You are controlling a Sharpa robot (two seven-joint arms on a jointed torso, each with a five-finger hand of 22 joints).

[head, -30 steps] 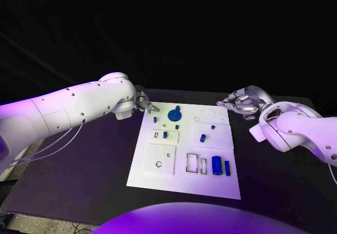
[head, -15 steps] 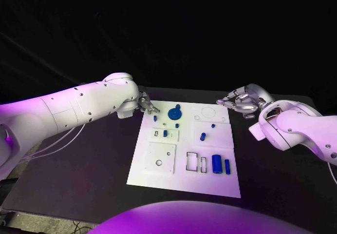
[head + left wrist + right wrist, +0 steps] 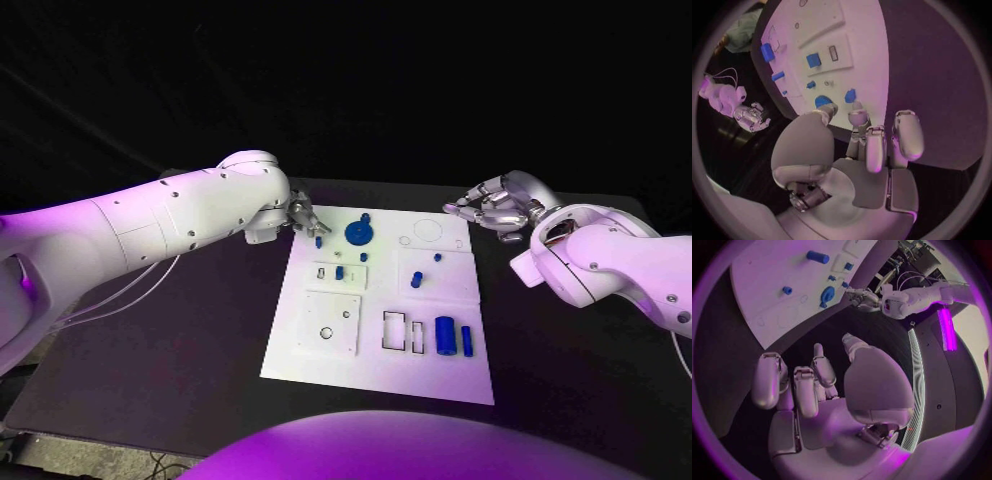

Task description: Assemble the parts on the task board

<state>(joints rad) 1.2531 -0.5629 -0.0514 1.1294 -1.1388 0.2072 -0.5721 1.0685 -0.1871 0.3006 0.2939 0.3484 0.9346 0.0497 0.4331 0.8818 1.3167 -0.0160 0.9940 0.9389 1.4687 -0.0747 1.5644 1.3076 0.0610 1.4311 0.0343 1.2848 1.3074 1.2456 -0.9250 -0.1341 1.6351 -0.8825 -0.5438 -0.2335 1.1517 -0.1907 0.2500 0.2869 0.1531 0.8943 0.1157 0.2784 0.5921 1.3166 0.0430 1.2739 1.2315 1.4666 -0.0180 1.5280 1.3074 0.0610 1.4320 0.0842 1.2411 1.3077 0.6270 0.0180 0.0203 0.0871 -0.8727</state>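
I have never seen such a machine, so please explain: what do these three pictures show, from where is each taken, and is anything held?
It is a robot with two white arms at a black table. One picture looks down from its head; the two round ones come from cameras at its wrists. The left silver robot hand hovers at the far left corner of the white flat task board, near a round blue disc part. The right silver robot hand hangs beyond the board's far right corner. Small blue parts lie on the board. Both hands hold nothing, fingers apart.
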